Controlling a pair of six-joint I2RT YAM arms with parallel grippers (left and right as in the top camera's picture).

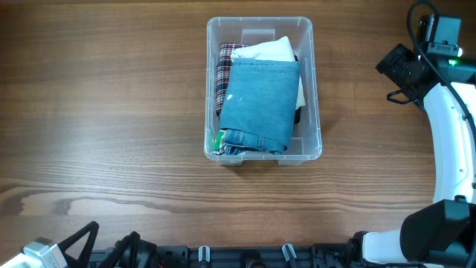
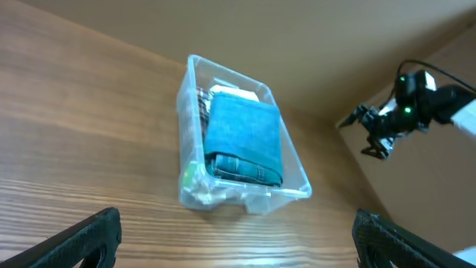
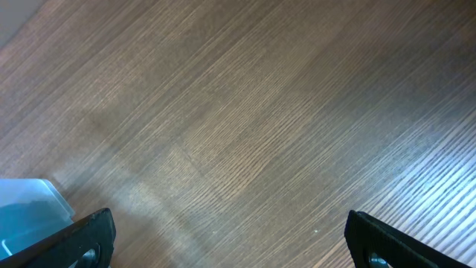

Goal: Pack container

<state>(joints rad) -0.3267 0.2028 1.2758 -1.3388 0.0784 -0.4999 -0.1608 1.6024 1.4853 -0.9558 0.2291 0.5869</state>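
Left hand [image 2: 236,227] spread, container [image 1: 260,24] packed overhead, only its corner right-wrist

Centred on bench [image 1: 104,112]: container [image 1: 259,21]; inside, folded jeans [image 1: 259,104] topmost, second cloth [image 1: 223,74] at left, third cloth [image 1: 268,50] beneath, behind.

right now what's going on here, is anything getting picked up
Nothing is being handled. The container sits mid-table, packed with folded clothes: jeans on top, plaid cloth and white cloth beneath. Both arms are away from it. The left gripper hangs open near the table's front edge, facing the container. The right gripper is open over the table, off to the container's right.
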